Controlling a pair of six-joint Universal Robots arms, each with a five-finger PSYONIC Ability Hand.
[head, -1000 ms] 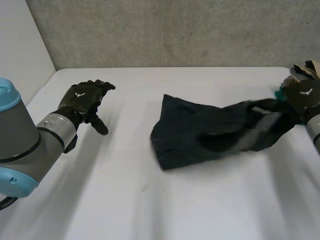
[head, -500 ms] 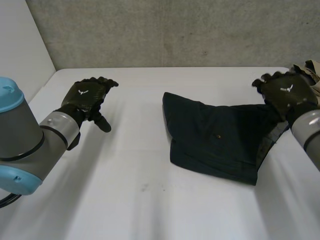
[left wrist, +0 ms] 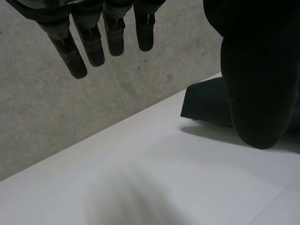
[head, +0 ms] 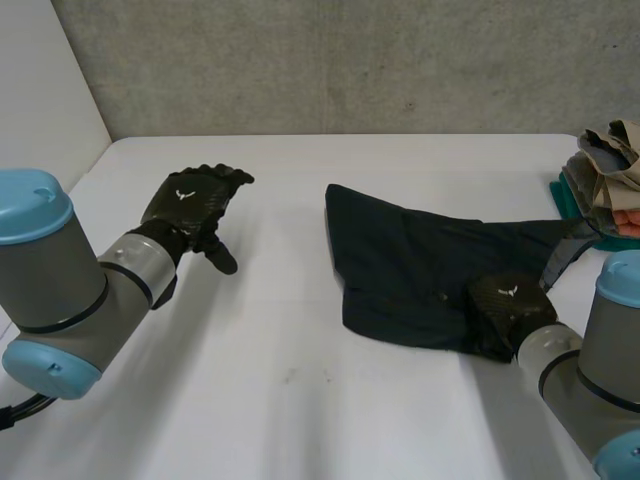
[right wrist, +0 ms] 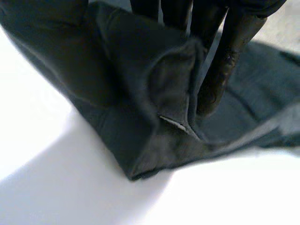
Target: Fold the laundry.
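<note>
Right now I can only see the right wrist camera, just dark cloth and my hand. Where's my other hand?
Observer: Your left hand is open over the table, apart from the dark cloth.
Operator: Is there more laundry anywhere?
Observer: Yes, a stack of folded clothes sits at the table's right side.
Operator: Which bit of the cloth am I on?
Observer: Your right hand rests on its near edge, toward the right end.

We find no words or numbers to read anywhere here; the one sign is a small white winged emblem, on the back of the left hand and the right hand.
</note>
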